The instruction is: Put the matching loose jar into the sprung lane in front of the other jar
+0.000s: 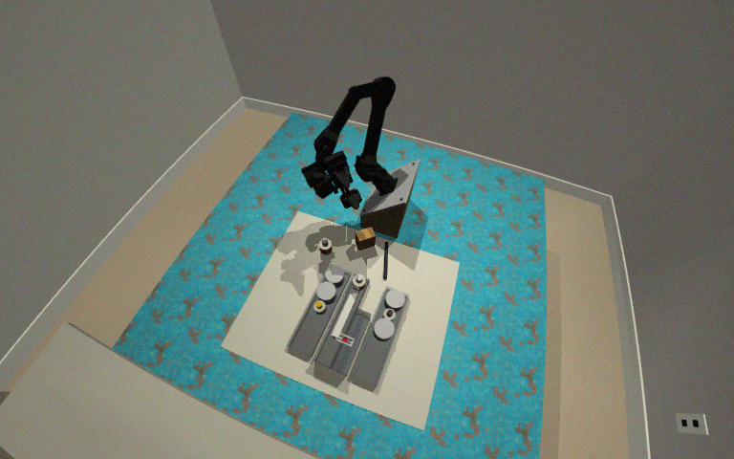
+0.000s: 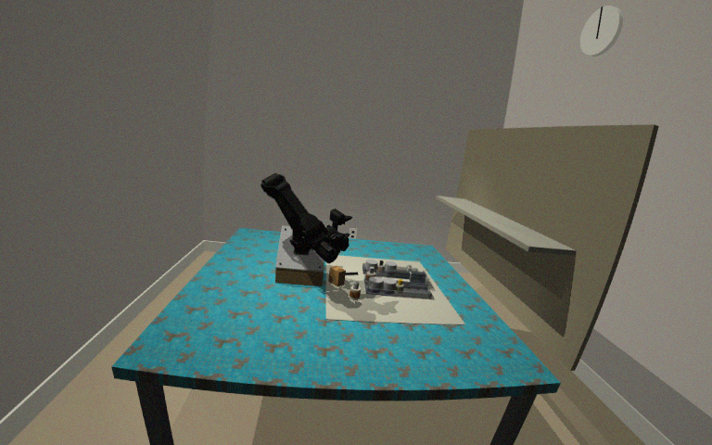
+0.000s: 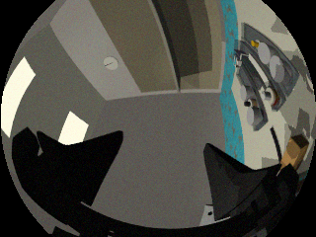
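Note:
The loose jar (image 1: 325, 247) (image 2: 354, 292), brown with a pale band and grey-white cap, stands upright on the pale mat, outside the lanes. A similar jar (image 1: 358, 281) (image 3: 271, 96) stands at the robot-side end of the middle, sprung lane (image 1: 333, 357). A long white strip (image 1: 344, 317) runs behind it to a red-marked piece (image 1: 344, 339). The pusher plate and front stop are too small to make out. My gripper (image 2: 349, 229) (image 3: 165, 142) is open and empty, raised well above the mat near the robot base, away from both jars. Its fingers point sideways toward the room.
The left lane (image 1: 300, 341) holds two grey round tubs and a yellow-capped jar (image 1: 319, 306). The right lane (image 1: 369, 373) holds two grey tubs and a dark-capped jar (image 1: 389, 314). A wooden block (image 1: 364, 238) (image 2: 336, 275) (image 3: 294, 152) and a black rod (image 1: 385, 260) (image 3: 276, 143) lie near the base.

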### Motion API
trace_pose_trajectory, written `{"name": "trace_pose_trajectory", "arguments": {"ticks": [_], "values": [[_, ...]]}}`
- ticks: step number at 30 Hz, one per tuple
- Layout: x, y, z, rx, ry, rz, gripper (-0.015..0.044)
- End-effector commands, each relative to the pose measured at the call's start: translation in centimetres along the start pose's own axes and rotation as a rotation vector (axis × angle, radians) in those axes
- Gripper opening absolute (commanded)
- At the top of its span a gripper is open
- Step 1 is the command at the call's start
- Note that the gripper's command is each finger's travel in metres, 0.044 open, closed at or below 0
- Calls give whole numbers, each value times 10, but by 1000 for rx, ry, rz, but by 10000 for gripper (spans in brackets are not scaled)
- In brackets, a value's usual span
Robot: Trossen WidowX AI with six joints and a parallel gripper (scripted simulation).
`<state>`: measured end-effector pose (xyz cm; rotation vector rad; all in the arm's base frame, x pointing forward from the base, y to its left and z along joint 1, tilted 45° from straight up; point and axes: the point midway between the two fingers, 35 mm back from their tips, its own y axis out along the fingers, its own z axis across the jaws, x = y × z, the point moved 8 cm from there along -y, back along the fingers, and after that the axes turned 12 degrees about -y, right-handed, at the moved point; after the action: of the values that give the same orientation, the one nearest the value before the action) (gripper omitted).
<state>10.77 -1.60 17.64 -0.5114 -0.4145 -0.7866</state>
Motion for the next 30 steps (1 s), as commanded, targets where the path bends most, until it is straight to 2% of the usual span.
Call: {"name": "trace_pose_trajectory", "arguments": {"ticks": [1,7,14,19,23,30], "values": [[0,0,-1,-12,1,10,426],[15,11,-24,-406,-31,337,440],[43,32,-49,-904,-225,708,440],[68,54,-58,-1272,-483,874,440],[94,74,-55,-1559,-734,925,440],[99,79,-54,-1607,-778,928,440]]}}
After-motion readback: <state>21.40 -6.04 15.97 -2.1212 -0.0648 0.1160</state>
